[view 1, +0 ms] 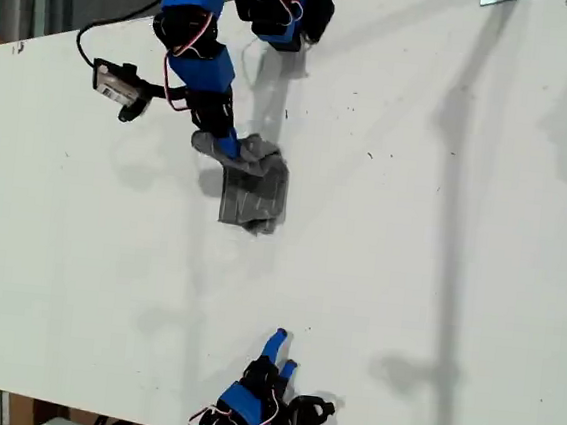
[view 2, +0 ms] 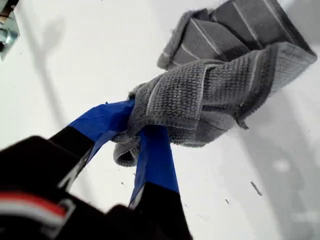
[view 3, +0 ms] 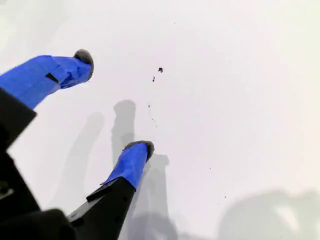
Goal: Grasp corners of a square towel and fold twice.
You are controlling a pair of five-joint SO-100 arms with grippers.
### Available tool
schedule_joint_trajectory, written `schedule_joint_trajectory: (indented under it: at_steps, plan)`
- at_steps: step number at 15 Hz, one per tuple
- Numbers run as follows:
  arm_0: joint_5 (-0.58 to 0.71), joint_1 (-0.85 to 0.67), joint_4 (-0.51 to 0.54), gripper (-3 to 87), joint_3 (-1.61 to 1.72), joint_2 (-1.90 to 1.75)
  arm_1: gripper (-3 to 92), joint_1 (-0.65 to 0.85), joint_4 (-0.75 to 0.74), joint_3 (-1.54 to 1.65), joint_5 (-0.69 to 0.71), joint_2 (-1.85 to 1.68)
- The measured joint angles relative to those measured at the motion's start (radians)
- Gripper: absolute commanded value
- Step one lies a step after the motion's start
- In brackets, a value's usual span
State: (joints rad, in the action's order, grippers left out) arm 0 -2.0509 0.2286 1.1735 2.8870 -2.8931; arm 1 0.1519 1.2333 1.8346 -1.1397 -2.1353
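In the exterior view, the square towel (view 1: 251, 187) lies bunched on the white table (view 1: 439, 268), a little to that view's left of the middle. Its long axis runs from the far edge toward the near edge. My first gripper (view 1: 231, 147) pinches its far end.

In the first wrist view, the blue jaws are pressed on a crumpled fold of the towel.

In the second wrist view, my second gripper (view 3: 115, 102) is spread wide over bare table.
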Motion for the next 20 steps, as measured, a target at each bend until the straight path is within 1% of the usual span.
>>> schedule_joint_trajectory:
  at_steps: [2,4,6,7,8,9,11,12,14,15,16,17,18,19,20]
  plan:
    - [0.0,0.0,0.0,29.7,0.006,-0.014,-0.1,0.0,-0.04,-0.135,0.032,0.229]
    - [-0.006,0.005,0.0,29.7,0.014,-0.035,-0.1,-0.002,-0.044,-0.321,0.067,0.465]
    - [-0.02,0.017,0.0,29.7,0.032,-0.063,-0.1,-0.002,-0.044,-0.422,0.077,0.598]
    - [-0.025,0.018,0.003,29.7,0.046,-0.083,1.7,-0.002,-0.046,-0.445,0.081,0.624]
    - [-0.026,0.018,0.015,29.7,0.061,-0.109,17.9,-0.002,-0.048,-0.453,0.084,0.635]
    - [-0.026,0.018,0.025,29.6,0.067,-0.146,28.2,-0.002,-0.051,-0.453,0.098,0.638]
    - [-0.026,0.017,0.043,29.6,0.081,-0.187,32.9,-0.002,-0.041,-0.483,0.127,0.638]
    - [-0.026,0.017,0.048,29.4,0.083,-0.199,34.0,-0.002,-0.011,-0.499,0.13,0.635]
    - [-0.026,0.017,0.051,29.4,0.087,-0.212,34.2,0.026,0.041,-0.488,0.13,0.584]
    - [-0.026,0.017,0.052,29.4,0.089,-0.218,33.6,0.051,0.06,-0.434,0.129,0.5]
    - [-0.026,0.017,0.052,29.4,0.094,-0.225,30.9,0.077,0.078,-0.376,0.123,0.414]
    - [-0.021,0.017,0.052,29.4,0.095,-0.229,25.2,0.103,0.081,-0.285,0.115,0.318]
    - [-0.015,0.017,0.054,29.4,0.095,-0.235,0.1,0.107,0.072,-0.193,0.095,0.232]
    - [-0.014,0.017,0.054,29.4,0.103,-0.244,0.2,0.091,0.043,-0.091,0.069,0.156]
    - [-0.005,0.008,0.054,29.4,0.11,-0.25,8.1,0.069,-0.02,0.034,0.032,0.081]
